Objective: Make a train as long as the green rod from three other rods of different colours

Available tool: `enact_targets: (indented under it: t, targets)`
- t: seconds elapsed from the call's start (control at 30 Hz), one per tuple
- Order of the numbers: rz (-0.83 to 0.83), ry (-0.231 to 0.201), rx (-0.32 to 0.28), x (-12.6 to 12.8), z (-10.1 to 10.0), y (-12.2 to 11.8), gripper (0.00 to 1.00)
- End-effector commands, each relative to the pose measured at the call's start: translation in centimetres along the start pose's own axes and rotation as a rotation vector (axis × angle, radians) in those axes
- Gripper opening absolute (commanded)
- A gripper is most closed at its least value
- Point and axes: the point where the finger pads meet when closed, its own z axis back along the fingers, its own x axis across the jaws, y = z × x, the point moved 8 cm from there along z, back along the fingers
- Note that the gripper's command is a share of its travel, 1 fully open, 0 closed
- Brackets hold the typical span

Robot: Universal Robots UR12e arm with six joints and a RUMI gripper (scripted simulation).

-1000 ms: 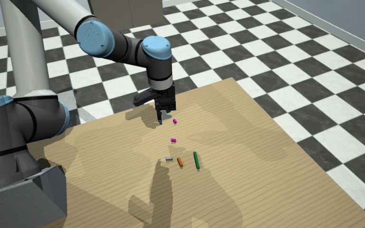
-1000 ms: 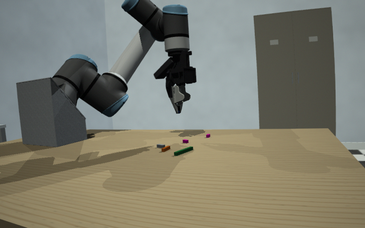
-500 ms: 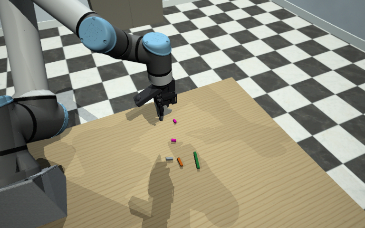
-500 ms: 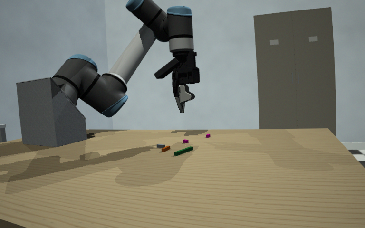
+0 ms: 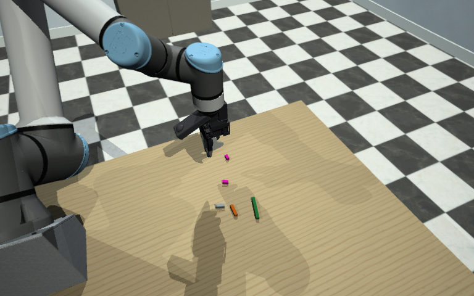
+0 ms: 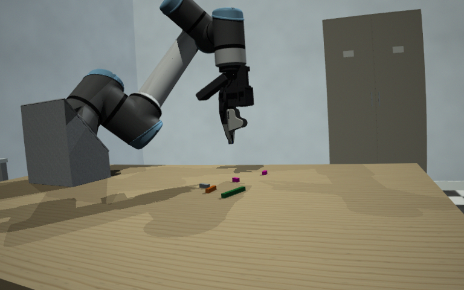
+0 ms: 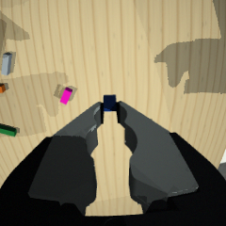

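Grey six-joint arm with blue caps (image 6: 147,99) reaching out high, wrist turned straight down, black two-jaw gripper (image 6: 231,139) hanging in the air, jaws pinched on a small blue rod (image 7: 109,102)

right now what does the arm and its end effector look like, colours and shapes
The arm is built of pale grey tubes joined by dark charcoal joint housings with round light-blue caps, and a light grey band sits at the wrist. The end effector is black, with two tapered grey fingers narrowing to the tips. No cables or markings are visible.
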Motion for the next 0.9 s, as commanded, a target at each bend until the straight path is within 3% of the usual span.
enact_targets:
  t: [0.0, 0.4, 0.87]
  targets:
    - [-0.002, -0.004, 0.003, 0.0, -0.9, 0.1, 0.00]
    - [-0.002, -0.003, 0.003, 0.0, -5.5, 0.2, 0.00]
    - [-0.002, -0.003, 0.003, 0.0, -8.8, 0.2, 0.00]
